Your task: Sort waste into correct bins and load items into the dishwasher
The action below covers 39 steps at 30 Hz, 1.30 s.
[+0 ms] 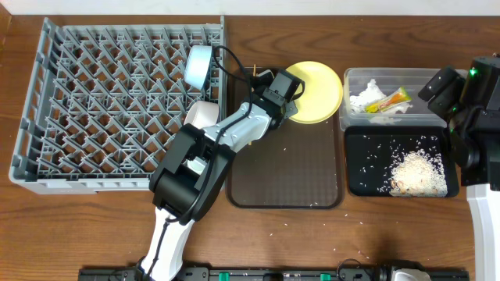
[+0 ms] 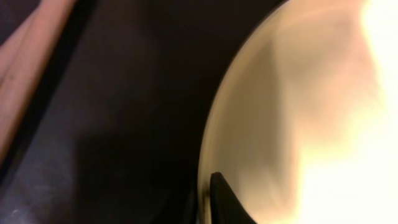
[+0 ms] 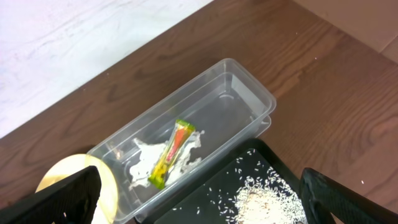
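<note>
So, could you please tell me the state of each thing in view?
Round yellow plate: over the brown serving tray's corner, rim at left gripper.
Clear plastic tub: holds crumpled white tissue and yellow-orange wrapper.
Glossy black tray: holds white rice.
Grey plastic dish rack: holds light blue bowl, white bowl.
Left gripper: grip unclear.
Right gripper: open, empty.
</note>
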Tool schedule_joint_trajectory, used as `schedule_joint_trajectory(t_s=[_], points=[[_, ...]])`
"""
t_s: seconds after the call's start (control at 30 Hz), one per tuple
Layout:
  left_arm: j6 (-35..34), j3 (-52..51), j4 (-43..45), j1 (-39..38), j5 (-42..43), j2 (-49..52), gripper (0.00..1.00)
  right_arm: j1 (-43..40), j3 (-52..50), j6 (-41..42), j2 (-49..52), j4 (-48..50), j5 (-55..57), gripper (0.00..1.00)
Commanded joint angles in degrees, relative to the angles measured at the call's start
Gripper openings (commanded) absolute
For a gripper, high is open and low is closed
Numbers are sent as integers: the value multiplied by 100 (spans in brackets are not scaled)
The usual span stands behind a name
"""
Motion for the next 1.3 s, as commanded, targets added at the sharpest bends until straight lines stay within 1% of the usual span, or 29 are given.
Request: schedule_joint_trajectory(t_s=[0.0, 0.13, 0.23, 0.37, 0.43, 0.53, 0.67, 0.8, 0.9, 0.93, 0.97, 1.0, 1.03, 1.07, 1.1, 1.17, 1.27], points=[[-48, -173, -179, -13, 76, 431, 7, -22, -15, 85, 13, -4, 20, 99], [-24, -173, -179, -13, 76, 411, 7, -22, -15, 85, 13, -4, 20, 99], [234, -173, -179, 4, 72, 262, 7, -22, -15, 85, 15, -4, 20, 99], [992, -173, -313, 48, 72, -229, 7, -22, -15, 85, 13, -7, 22, 99], [1392, -173, -595, 74, 2, -581, 7, -22, -15, 85, 13, -4, 20, 99], [1779, -173, -1180, 85, -149, -1051, 7, -22, -15, 85, 13, -9, 20, 99], [2063, -173, -1626, 83, -289, -1375, 7, -22, -15, 85, 13, -11, 20, 99], [2361, -173, -1685, 83, -295, -1578, 7, -22, -15, 85, 13, -17, 20, 99], [2356, -173, -1646, 83, -293, -1593, 8, -22, -15, 85, 15, -22, 20, 99], [2356, -173, -1646, 83, -293, -1556, 11, -22, -15, 85, 15, -20, 20, 99], [2352, -173, -1631, 83, -293, -1464, 31, -22, -15, 85, 15, -22, 20, 99], [2354, -175, -1578, 83, -293, -1410, 39, -22, -15, 85, 13, -22, 20, 99], [2367, -177, -1467, 79, -295, -1303, 50, -22, -15, 85, 13, -22, 20, 99], [2492, -177, -1360, 72, -291, -1185, 54, -22, -15, 85, 15, -24, 20, 99], [2677, -177, -1281, 68, -293, -1060, 55, -22, -15, 85, 13, -24, 20, 99], [3263, -177, -1095, 68, -293, -723, 56, -22, -15, 85, 13, -22, 20, 99], [3340, -177, -914, 68, -293, -474, 56, -22, -15, 85, 13, -24, 20, 99]])
